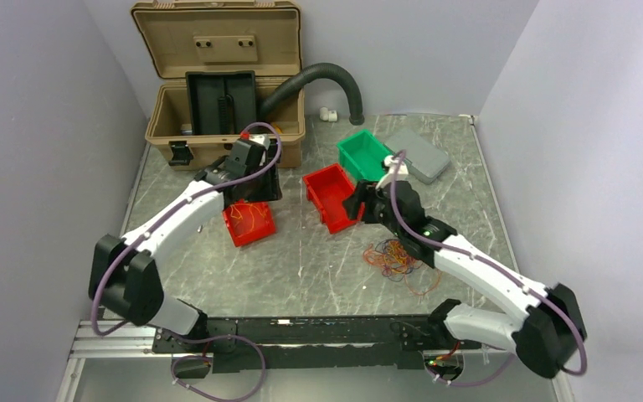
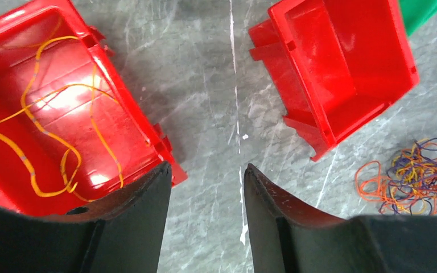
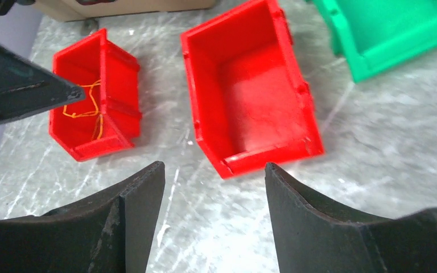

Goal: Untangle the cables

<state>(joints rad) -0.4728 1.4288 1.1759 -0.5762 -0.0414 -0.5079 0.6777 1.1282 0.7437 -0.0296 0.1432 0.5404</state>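
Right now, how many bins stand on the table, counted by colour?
Red: 2, the left red bin with orange wires inside, and the middle red bin, empty.
Green: 1, the green bin.
Total: 3 bins.

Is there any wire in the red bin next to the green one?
No, that red bin shows only its bare floor; the orange wire lies in the other red bin.
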